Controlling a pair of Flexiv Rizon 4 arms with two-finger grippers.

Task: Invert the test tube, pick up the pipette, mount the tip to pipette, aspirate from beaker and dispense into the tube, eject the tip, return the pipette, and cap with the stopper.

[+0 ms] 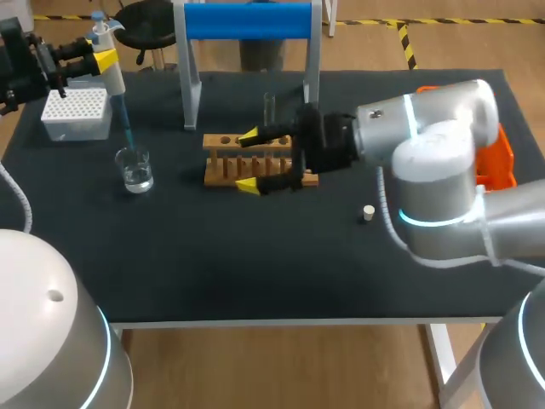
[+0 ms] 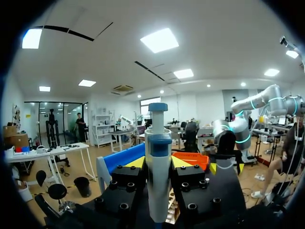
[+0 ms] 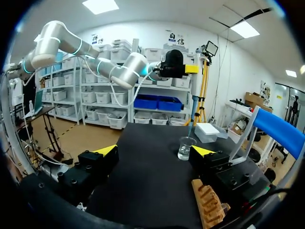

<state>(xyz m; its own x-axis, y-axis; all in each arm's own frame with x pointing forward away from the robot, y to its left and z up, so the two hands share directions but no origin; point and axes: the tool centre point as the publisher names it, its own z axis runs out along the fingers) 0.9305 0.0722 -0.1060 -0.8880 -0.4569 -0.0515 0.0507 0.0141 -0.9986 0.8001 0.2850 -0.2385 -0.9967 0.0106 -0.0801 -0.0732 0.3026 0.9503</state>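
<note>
At the back left, my left gripper (image 1: pixel 95 58) is shut on the white and blue pipette (image 1: pixel 111 72). Its thin tip (image 1: pixel 125 128) slants down into the glass beaker (image 1: pixel 134 169), which holds a little clear liquid. In the left wrist view the pipette (image 2: pixel 158 176) stands upright between the fingers of my left gripper (image 2: pixel 158 164). My right gripper (image 1: pixel 248 161) hangs open, its yellow tips either side of the wooden tube rack (image 1: pixel 223 159). A clear test tube (image 1: pixel 269 106) stands upright at the rack's far side. The small stopper (image 1: pixel 368 213) lies on the mat near my right arm.
A white tip box (image 1: pixel 77 113) sits behind the beaker at the back left. A blue-topped stand (image 1: pixel 247 21) rises behind the rack. An orange bin (image 1: pixel 502 158) is at the right edge. From the right wrist, the beaker (image 3: pixel 186 148) and tip box (image 3: pixel 207 132) lie ahead.
</note>
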